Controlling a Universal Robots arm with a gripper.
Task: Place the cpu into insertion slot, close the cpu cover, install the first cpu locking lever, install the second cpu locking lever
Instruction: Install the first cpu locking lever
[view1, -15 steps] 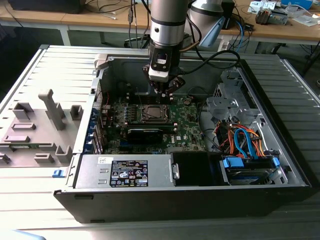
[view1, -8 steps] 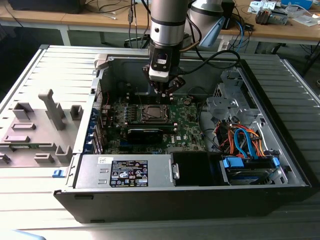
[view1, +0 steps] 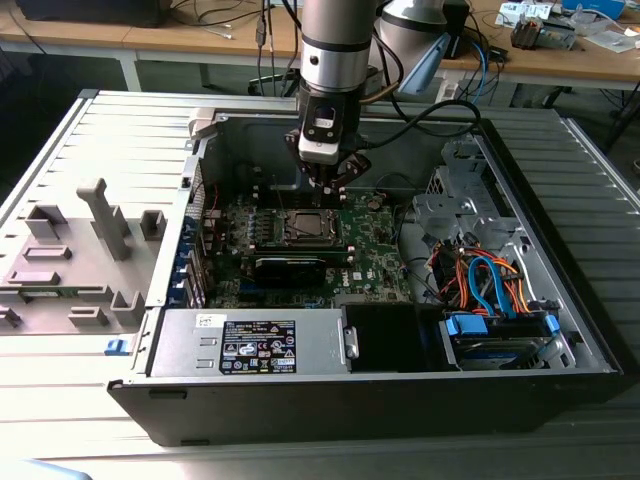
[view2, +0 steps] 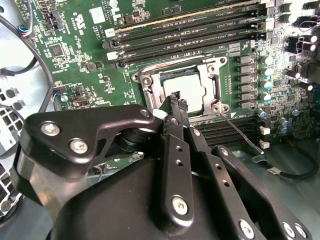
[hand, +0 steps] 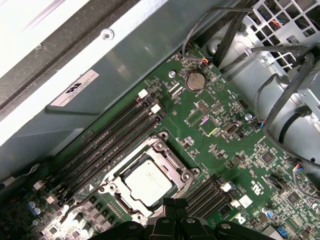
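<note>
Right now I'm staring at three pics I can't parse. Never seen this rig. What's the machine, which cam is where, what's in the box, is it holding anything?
It is one robot arm reaching down into an open computer case that lies on its side. The exterior view is taken from off the arm and shows the whole scene. Both wrist views come from cameras riding on the arm, looking down past its claw.

Inside the case sits the green motherboard. On it is the insertion slot, with the cpu already lying in it and the cpu cover, a silvery frame, lying down around the chip. Long black memory slots run alongside. A thin wire locking lever sticks out from one corner of the slot.

The claw's tips are pinched together just above the slot's edge, and nothing shows between them. Whether they touch the cover cannot be told.
</note>
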